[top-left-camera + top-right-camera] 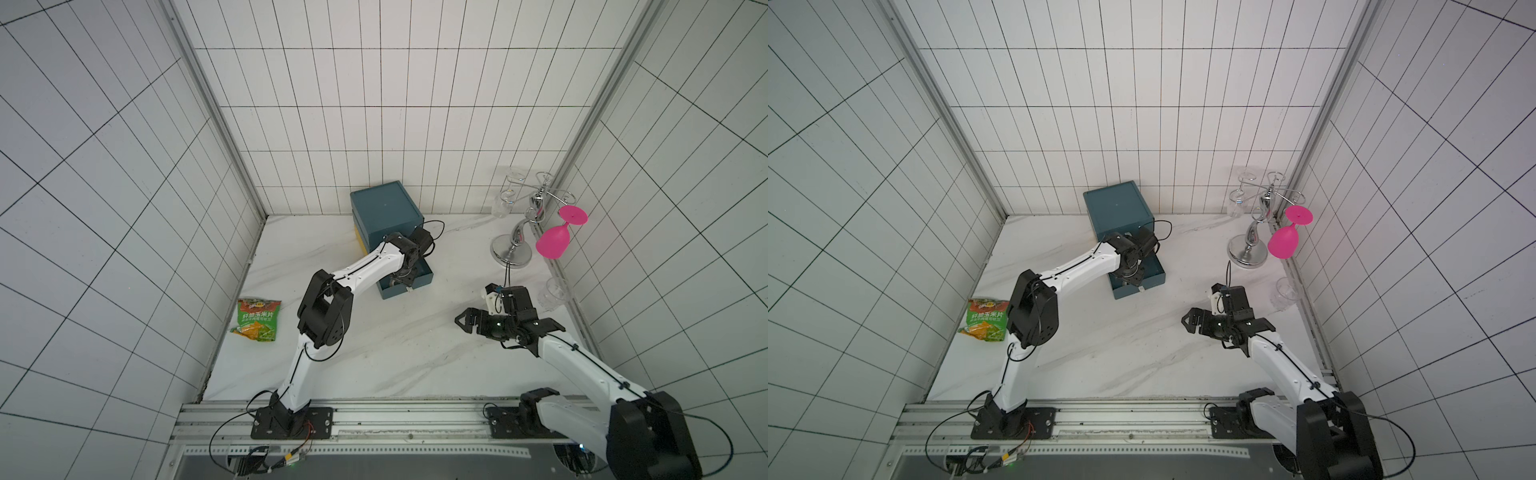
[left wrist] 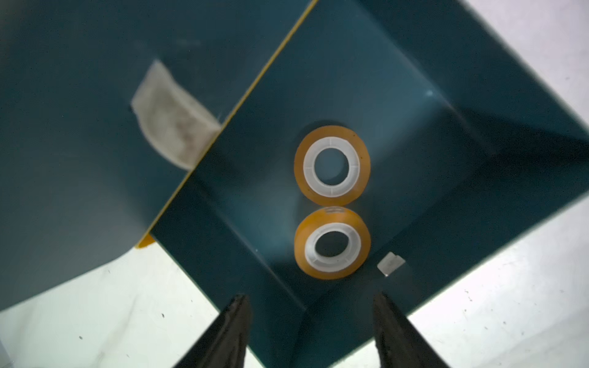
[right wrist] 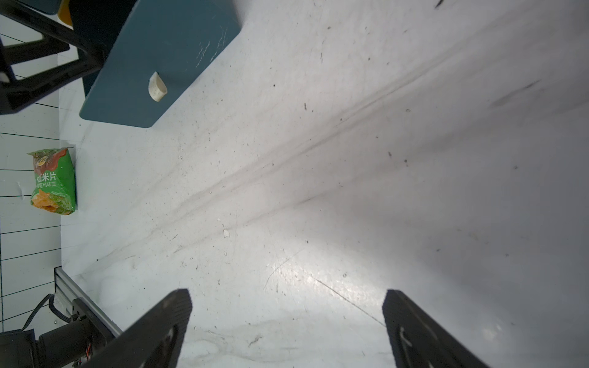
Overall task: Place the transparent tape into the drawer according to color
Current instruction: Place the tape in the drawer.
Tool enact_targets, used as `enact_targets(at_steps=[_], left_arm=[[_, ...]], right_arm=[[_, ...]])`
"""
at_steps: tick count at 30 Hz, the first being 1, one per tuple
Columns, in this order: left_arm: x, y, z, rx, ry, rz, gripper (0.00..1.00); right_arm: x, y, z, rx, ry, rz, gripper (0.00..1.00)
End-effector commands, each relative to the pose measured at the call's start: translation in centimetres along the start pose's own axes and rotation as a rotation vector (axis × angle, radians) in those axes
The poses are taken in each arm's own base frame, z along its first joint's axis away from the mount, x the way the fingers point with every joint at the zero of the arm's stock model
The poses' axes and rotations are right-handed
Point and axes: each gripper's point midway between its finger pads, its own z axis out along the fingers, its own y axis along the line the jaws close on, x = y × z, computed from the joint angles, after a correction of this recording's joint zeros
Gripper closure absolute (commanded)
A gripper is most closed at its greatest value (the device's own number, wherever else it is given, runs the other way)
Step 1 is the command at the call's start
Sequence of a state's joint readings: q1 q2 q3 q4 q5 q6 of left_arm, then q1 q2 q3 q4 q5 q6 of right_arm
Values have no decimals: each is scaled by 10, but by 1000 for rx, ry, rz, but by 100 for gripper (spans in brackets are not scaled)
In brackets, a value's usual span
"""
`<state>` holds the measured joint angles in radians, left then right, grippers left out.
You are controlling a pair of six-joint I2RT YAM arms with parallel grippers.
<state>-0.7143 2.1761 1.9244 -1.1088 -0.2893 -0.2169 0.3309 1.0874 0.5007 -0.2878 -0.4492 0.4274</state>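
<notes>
The teal-blue drawer cabinet (image 1: 384, 208) (image 1: 1117, 203) stands at the back of the table with its bottom drawer (image 1: 401, 291) (image 1: 1133, 291) pulled out. In the left wrist view two orange-yellow transparent tape rolls (image 2: 307, 165) (image 2: 331, 272) lie flat, side by side, on that drawer's floor (image 2: 398, 143). My left gripper (image 1: 402, 279) (image 2: 310, 294) hovers over the drawer, open, with nothing between its fingers. My right gripper (image 1: 473, 309) (image 3: 287, 293) is open and empty above bare table to the right of the cabinet.
A green snack bag (image 1: 255, 320) lies by the left wall. A chrome glass rack (image 1: 515, 245) with a pink glass (image 1: 552, 243) stands at the back right, a clear glass (image 1: 555, 293) near the right wall. A metal rail (image 1: 374, 411) runs along the front.
</notes>
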Motion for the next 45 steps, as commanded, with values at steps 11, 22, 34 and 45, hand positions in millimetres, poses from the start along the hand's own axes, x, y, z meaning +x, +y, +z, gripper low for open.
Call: enact_targets(at_steps=[11, 22, 34, 45], left_arm=[[-34, 28, -127, 208, -325, -180, 20], [-64, 100, -156, 333, -481, -399, 17], [-85, 152, -105, 318, -442, -524, 24], [-78, 152, -73, 340, -373, -537, 35]], right_arm=[[-44, 41, 3, -46, -63, -117, 1], [-72, 80, 36, -58, -107, -231, 1], [-85, 110, 79, -85, -113, -327, 1], [-81, 121, 122, -62, -134, -418, 27]])
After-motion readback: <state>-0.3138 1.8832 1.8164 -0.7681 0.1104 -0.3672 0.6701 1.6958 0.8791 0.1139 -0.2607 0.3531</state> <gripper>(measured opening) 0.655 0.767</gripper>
